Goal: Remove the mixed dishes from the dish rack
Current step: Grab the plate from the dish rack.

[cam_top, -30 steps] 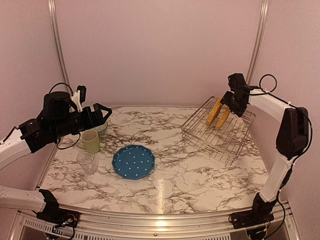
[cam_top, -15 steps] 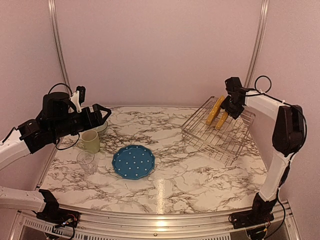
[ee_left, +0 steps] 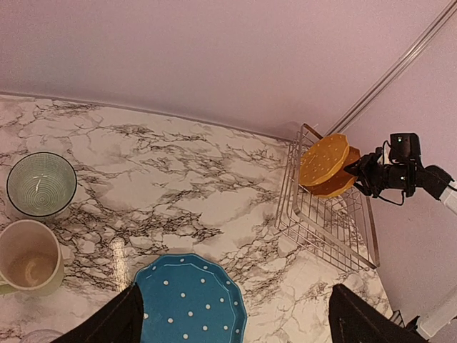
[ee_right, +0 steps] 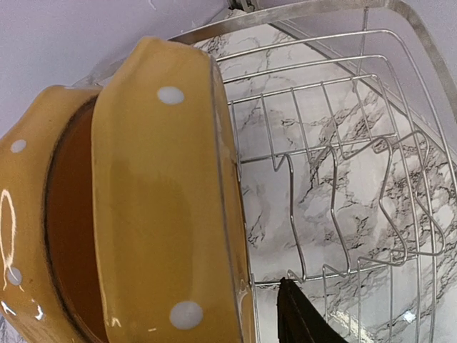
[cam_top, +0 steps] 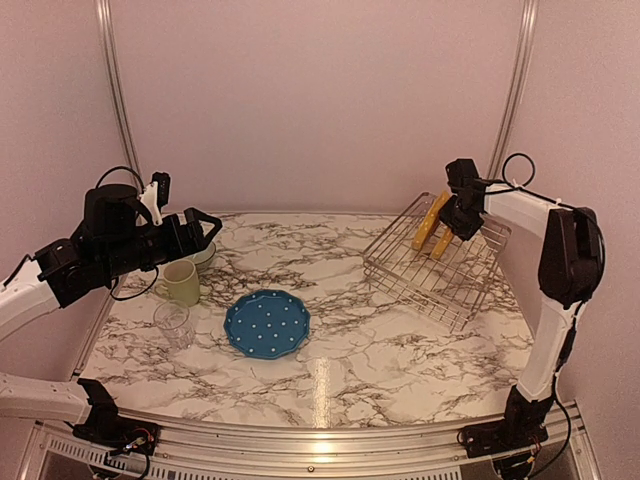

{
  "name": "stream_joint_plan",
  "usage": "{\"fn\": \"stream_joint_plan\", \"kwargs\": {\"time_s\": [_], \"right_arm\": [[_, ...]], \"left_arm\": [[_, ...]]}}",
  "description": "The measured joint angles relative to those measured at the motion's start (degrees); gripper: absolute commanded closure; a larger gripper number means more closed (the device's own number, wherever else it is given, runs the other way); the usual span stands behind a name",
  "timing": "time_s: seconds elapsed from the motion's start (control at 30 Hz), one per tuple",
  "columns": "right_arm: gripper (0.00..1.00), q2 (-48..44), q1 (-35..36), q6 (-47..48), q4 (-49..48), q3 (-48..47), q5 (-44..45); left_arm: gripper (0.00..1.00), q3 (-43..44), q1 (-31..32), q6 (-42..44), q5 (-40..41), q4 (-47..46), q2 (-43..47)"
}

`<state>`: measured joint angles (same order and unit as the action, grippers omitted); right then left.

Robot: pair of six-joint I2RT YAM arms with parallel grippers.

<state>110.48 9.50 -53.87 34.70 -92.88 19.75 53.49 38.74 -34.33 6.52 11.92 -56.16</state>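
Two yellow plates on edge in rack, right claw beside them; blue plate, mug, bowl on marble table.

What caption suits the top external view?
Right arm with jaws at the two yellow plates in the dish rack; blue plate, mug, glass and bowl out on the table.

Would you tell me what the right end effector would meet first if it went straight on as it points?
Most likely the nearer yellow plate, standing in the dish rack right ahead, though depth is unclear.
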Motion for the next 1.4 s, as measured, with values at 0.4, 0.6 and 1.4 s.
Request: {"fn": "stream_joint_plan", "kwargs": {"time_s": [0.4, 0.6, 1.4], "right_arm": [[0.73, 0.1, 0.1, 1.7, -0.5, -0.2, 0.5], [1.0, 0.3, 0.5, 4.0, -0.1, -0.4, 2.2], [1.0, 13.7, 5.9, 11.8, 19.1, -23.6, 16.8]], "left_arm": [[0.07, 0.0, 0.0, 0.0, 0.0, 0.0, 0.0], [0.08, 0.0, 0.0, 0.0, 0.0, 0.0, 0.0], [0.07, 0.0, 0.0, -0.2, -0.5, 0.0, -0.1]]}}
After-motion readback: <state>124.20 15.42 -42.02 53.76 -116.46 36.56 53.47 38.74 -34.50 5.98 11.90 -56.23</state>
